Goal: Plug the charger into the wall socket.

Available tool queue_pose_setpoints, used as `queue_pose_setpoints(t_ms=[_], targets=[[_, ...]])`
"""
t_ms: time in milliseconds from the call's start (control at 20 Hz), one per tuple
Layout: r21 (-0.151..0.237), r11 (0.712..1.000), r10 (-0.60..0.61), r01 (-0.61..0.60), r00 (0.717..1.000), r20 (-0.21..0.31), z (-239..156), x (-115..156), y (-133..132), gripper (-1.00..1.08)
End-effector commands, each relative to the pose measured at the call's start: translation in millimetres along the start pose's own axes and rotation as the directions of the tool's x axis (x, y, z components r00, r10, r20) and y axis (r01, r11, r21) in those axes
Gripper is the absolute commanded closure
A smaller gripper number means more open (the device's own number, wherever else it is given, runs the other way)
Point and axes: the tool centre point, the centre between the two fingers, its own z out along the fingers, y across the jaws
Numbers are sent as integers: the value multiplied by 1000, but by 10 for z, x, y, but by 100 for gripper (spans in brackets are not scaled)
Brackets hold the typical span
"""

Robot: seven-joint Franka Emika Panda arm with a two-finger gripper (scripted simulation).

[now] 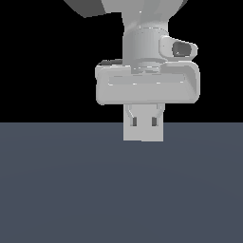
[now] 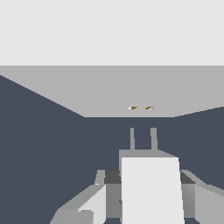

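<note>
The gripper's [image 2: 149, 192] fingers [image 2: 97, 199] are closed on either side of the off-white charger [image 2: 151, 190], holding it with its two grey prongs [image 2: 153, 139] pointing forward. Just ahead, not touching, stands the light-grey wall socket [image 2: 109, 92], its two brownish holes [image 2: 141, 107] nearly in line with the prongs, above the dark blue-grey floor [image 1: 121, 190].

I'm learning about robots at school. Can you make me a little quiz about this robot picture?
1. True or false: the charger sits between the gripper fingers.
2. How many holes does the wall socket have?
3. Are the prongs (a) inside the holes or (b) still short of them?

Key: 1 true. 2 two. 3 b.
</note>
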Motion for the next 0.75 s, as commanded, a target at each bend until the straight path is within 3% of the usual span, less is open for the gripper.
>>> queue_pose_setpoints(t_ms=[0, 350, 700], targets=[[0, 1000, 0, 0, 1000, 0, 14, 98, 1, 108], [0, 1000, -1, 1, 1000, 0, 44, 278, -3, 108], [0, 1000, -1, 1, 1000, 0, 46, 294, -3, 108]])
